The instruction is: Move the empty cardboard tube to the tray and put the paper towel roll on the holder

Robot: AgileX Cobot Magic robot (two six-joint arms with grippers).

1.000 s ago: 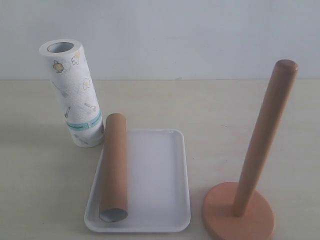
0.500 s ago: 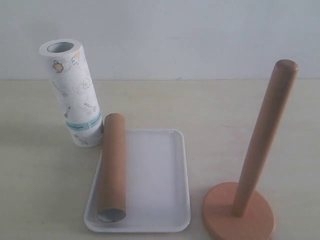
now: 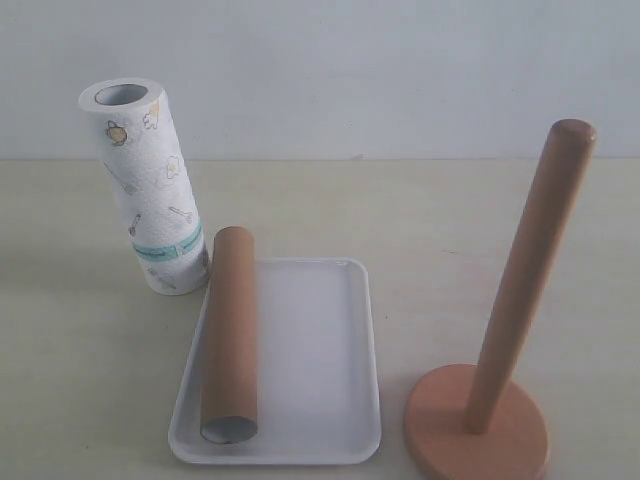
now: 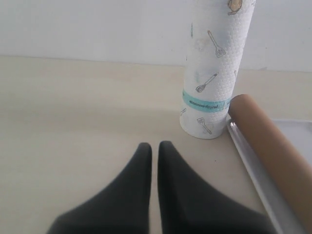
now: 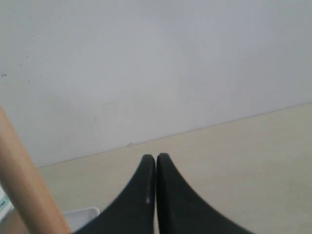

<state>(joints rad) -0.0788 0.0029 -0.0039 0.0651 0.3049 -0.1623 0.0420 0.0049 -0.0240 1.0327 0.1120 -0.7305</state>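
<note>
The brown cardboard tube [image 3: 230, 335] lies lengthwise along the left side of the white tray [image 3: 320, 370], its far end over the rim. Just behind it the printed paper towel roll [image 3: 148, 185] stands upright on the table, leaning a little. The wooden holder [image 3: 500, 360] stands at the right, its post bare. Neither gripper shows in the exterior view. My left gripper [image 4: 154, 146] is shut and empty above the table, short of the roll [image 4: 214, 73] and the tube [image 4: 270, 146]. My right gripper [image 5: 155, 158] is shut and empty, with the holder's post [image 5: 24, 185] beside it.
A pale wall rises behind the beige table [image 3: 450, 220]. A corner of the tray [image 5: 83, 214] shows in the right wrist view, and the tray's rim [image 4: 253, 180] runs under the tube in the left wrist view.
The cardboard tube has shifted very slightly on the tray, its near end rocking a little sideways. Nothing else on the table has moved, but my right gripper has come lower and to a new place.
</note>
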